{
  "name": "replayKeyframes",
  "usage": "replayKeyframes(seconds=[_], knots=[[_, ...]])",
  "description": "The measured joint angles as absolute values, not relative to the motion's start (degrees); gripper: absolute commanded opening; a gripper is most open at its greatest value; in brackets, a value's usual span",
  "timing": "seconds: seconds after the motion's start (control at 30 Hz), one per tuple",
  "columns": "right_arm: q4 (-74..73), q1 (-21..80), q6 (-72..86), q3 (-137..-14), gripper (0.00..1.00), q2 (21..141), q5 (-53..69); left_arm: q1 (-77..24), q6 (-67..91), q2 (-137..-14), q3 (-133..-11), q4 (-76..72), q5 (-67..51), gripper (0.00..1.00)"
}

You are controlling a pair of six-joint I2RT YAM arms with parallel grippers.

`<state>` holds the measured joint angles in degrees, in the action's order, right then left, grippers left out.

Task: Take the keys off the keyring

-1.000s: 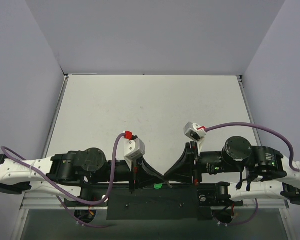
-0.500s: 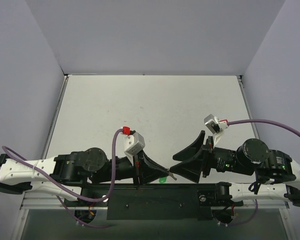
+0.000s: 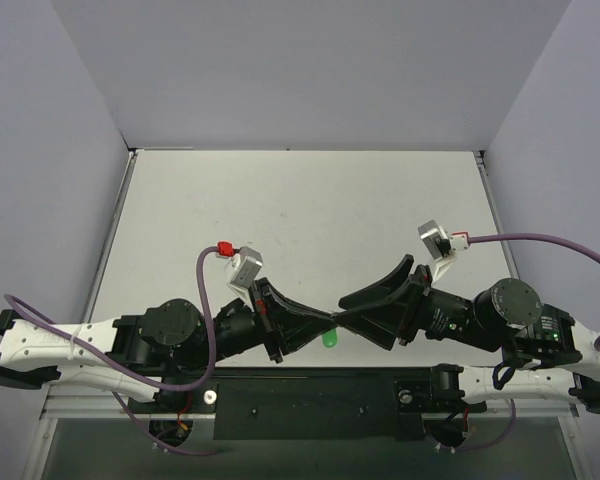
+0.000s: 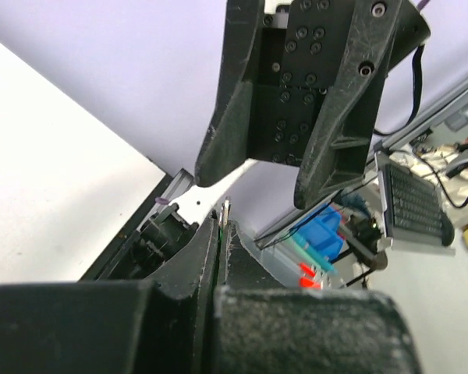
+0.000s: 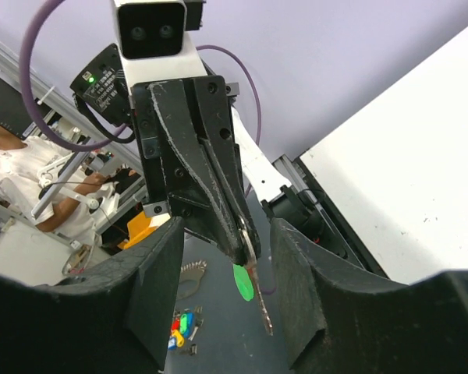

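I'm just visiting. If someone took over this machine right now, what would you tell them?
Left gripper: shut, seemingly pinching the top of the key.
Right gripper: open, empty, jaws either side of the left fingertips.
Green keyring: hangs beside the key under the same tips.
Done: nothing visibly separated.
Left: take the key off the keyring.

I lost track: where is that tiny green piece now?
In the overhead view the green piece hangs at the tip of the left claw, beside the right claw, near the front of the table.
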<state>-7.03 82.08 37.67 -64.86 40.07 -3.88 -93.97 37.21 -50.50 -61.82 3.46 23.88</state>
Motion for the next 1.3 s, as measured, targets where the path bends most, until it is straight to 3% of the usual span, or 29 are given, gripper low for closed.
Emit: replayKeyframes(seconds=[0.73, 1.3], knots=[[-5.0, 82.1, 37.3, -64.9, 0.23, 41.0, -4.3, -94.0, 40.1, -50.3, -60.2, -3.9, 27.9, 0.00], [-4.8, 82.1, 37.0, -64.8, 0.17, 40.9, -6.0, -94.0, 40.3, -50.9, -60.2, -4.5, 27.8, 0.00]])
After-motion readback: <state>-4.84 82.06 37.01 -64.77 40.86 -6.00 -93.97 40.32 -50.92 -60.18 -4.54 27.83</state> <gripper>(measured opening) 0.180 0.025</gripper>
